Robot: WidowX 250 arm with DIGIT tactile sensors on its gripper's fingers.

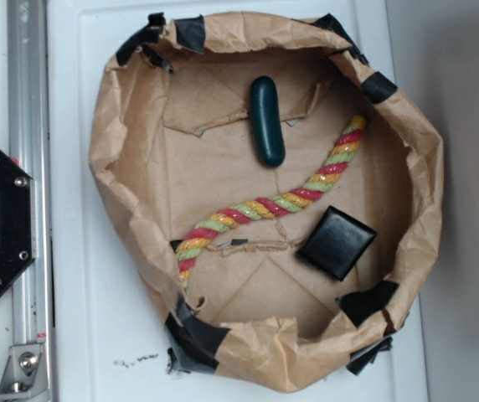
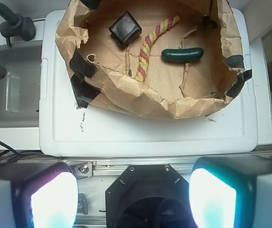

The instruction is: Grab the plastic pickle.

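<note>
Parted wide, the gripper [image 2: 133, 192] holds nothing. Beyond it, the dark green glossy plastic pickle [image 2: 182, 54] lies in the crumpled brown paper basin [image 2: 126, 97], its long axis pointing across the wrist view toward the twisted red-yellow-green rope [image 2: 150, 42].

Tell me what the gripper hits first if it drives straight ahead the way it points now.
Probably the black base plate and metal rail directly below the open gripper, not the plastic pickle, which lies farther ahead inside the paper-lined bin. Depth is unclear from the wrist view.
</note>
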